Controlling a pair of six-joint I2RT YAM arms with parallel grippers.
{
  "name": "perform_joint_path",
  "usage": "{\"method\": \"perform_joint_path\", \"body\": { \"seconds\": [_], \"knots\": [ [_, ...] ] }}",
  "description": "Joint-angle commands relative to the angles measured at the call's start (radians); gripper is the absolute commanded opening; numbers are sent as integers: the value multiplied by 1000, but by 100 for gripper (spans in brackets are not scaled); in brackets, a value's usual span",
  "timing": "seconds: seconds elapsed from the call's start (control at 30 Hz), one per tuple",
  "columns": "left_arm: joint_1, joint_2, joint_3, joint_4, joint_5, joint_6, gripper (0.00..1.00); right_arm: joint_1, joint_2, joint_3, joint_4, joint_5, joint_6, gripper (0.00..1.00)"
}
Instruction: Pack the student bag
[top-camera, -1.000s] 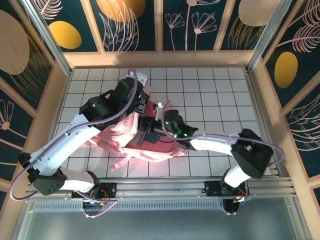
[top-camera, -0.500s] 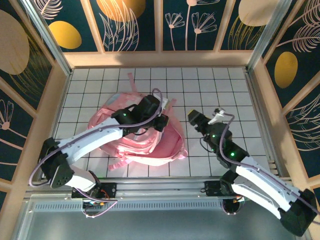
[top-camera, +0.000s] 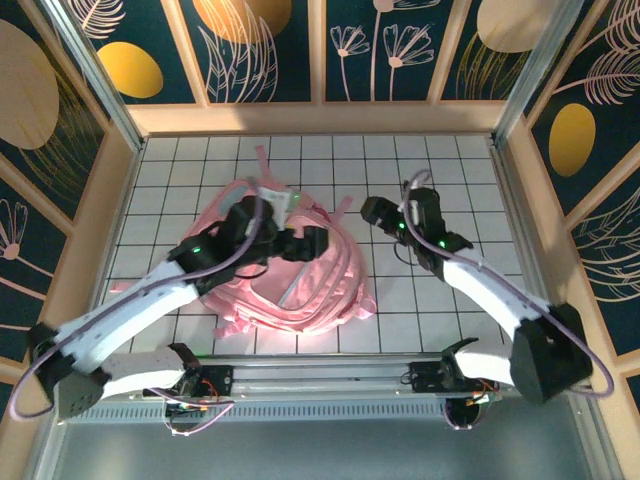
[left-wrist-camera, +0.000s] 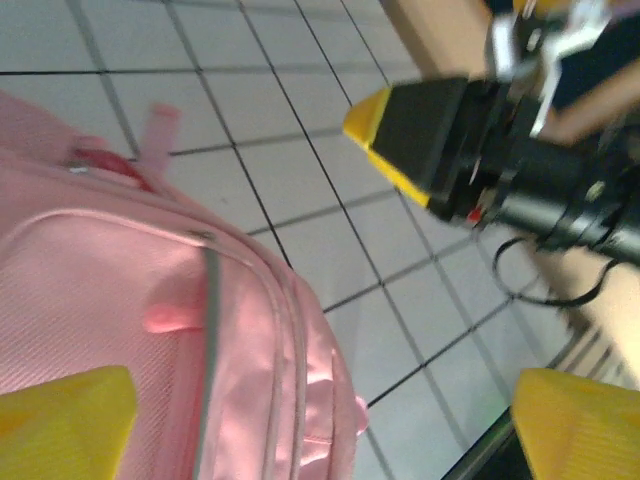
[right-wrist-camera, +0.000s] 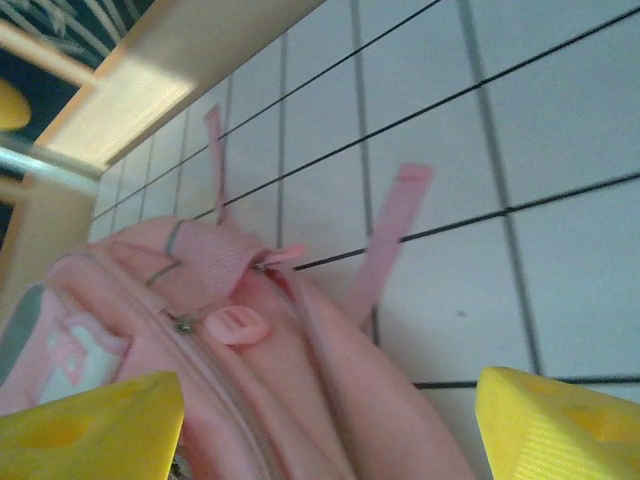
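Two grippers were examined, and we found both with fingers spread wide and nothing held between them. The left gripper (top-camera: 305, 243) stood over the right-hand part of the student bag (top-camera: 285, 285), which lay flat on the white tiled table (top-camera: 450, 160), left of centre. In the left wrist view, one yellow fingertip (left-wrist-camera: 62, 420) showed against the pink fabric and the other against bare tile, with the bag's curved edge and a zip line between them. The right gripper (top-camera: 372, 212) hung just beside the bag's upper right corner, over tile. In its wrist view the bag's top end, a zip pull (right-wrist-camera: 235, 325) and a loose strap (right-wrist-camera: 385, 235) lay ahead of the fingers, apart from both. We noted open tile to the right of the bag and along the far side, up to the wooden wall (top-camera: 320, 118). The bag lay nearer the left wall than the right.
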Motion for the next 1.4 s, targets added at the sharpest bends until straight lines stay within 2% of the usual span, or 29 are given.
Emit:
{"method": "perform_joint_path", "body": {
  "seconds": [0.0,0.07,0.17,0.27,0.53,0.63,0.73,0.97,1.2,1.37],
  "knots": [
    [54,-132,-146,-149,-118,-296,99,-4,111,90,-2,-211,-50,79],
    [88,-229,-239,-204,-107,-452,99,-3,185,131,9,-275,-42,80],
    [104,-304,-289,-364,-143,-593,99,6,272,183,-9,-314,-45,81],
    [104,-342,-296,-517,-195,-651,99,11,299,201,-19,-287,-52,80],
    [106,-427,-401,-571,-280,-712,99,12,328,215,-25,-285,-64,80],
    [111,-392,-457,-474,-314,-673,99,17,335,208,-17,-300,-61,80],
    [135,-311,-475,-282,-330,-569,99,24,329,181,2,-304,-55,80],
    [170,-4,-330,-5,-399,-313,98,32,286,79,30,-301,-55,78],
    [199,222,-165,120,-412,-201,98,50,187,-82,127,-309,-5,73],
    [241,390,19,115,-351,-134,99,177,128,-136,200,-319,23,68]
  ]
}}
